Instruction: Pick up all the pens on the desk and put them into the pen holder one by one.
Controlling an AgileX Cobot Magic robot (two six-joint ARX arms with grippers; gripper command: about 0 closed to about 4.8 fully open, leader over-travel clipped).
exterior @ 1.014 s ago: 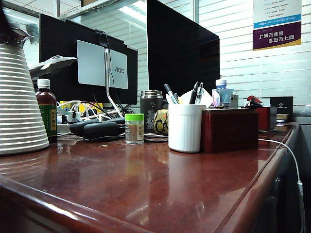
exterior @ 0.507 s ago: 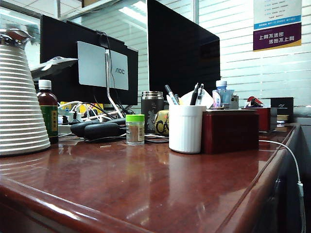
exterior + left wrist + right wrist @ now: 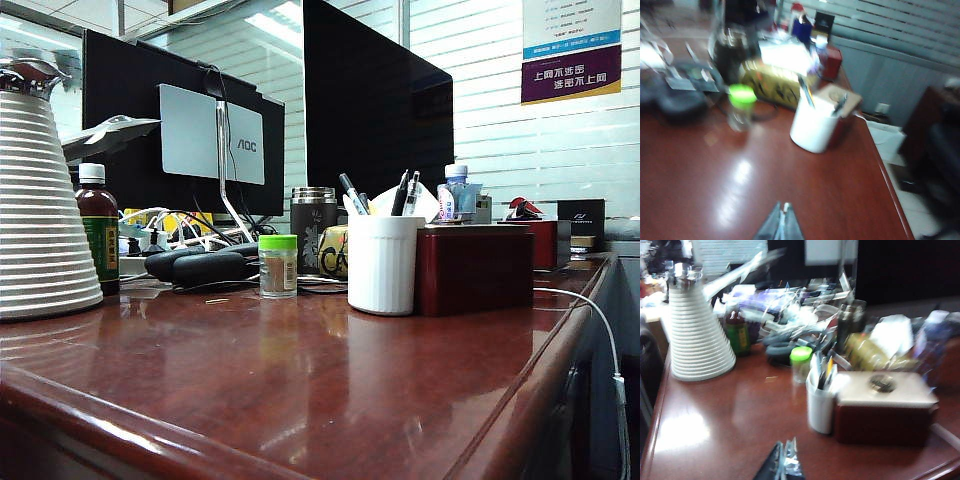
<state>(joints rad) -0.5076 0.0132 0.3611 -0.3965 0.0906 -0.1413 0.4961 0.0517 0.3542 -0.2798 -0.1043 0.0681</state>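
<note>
Both arms are up high, looking down over the glossy table (image 3: 300, 390). The left tool (image 3: 780, 222) hangs pinched shut, gripping nothing, above bare wood in front of the white pen holder (image 3: 380, 263). The right tool (image 3: 785, 462) is almost closed, hovering on the near side of the holder. The pens (image 3: 404, 193) stand in the cup, long axes near upright, leaning, tips poking above the rim, right beside the dark-red box (image 3: 474, 268).
</note>
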